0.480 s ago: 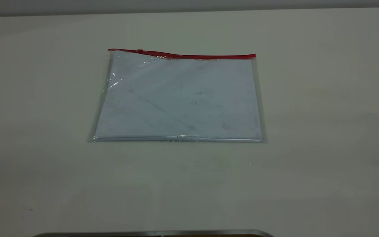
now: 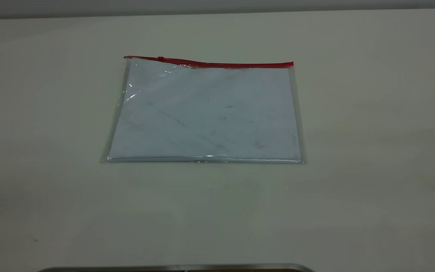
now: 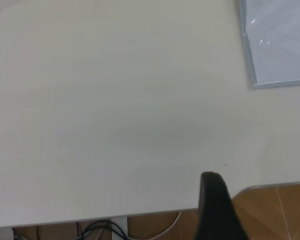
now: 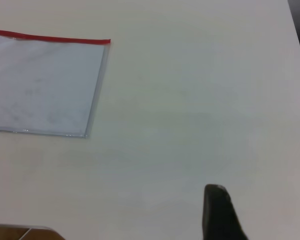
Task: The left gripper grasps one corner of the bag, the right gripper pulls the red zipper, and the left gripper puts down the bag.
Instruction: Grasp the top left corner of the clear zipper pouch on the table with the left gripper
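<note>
Bag (image 2: 206, 113) and its contents lie flat in the middle of the pale bench (image 2: 372, 151), untouched, so the task stands at its very start: no corner has been grasped and the red zipper (image 2: 210, 63) has not been pulled. Nearest the camera, a strip of metal edge (image 2: 176, 267) shows at the bottom of the exterior view, then bare bench, then the bag's sealed near edge. Neither arm appears in the exterior view. The left tool (image 3: 217, 210) shows only as one dark finger in its own wrist view, over the bench's near edge and well apart from the bag's near left corner; whether it is spread or pressed together cannot be told. The right tool (image 4: 220, 212) likewise shows a single dark finger over open bench, well apart from the bag's right side, its state equally unclear. Farther off, the red zipper runs along the bag's far long edge, slightly raised toward the left end, where a small red slider (image 2: 161, 58) sits. The next move likely calls for the left tool to travel in to a corner and pinch thin, glossy plastic lying flush on the bench.
</note>
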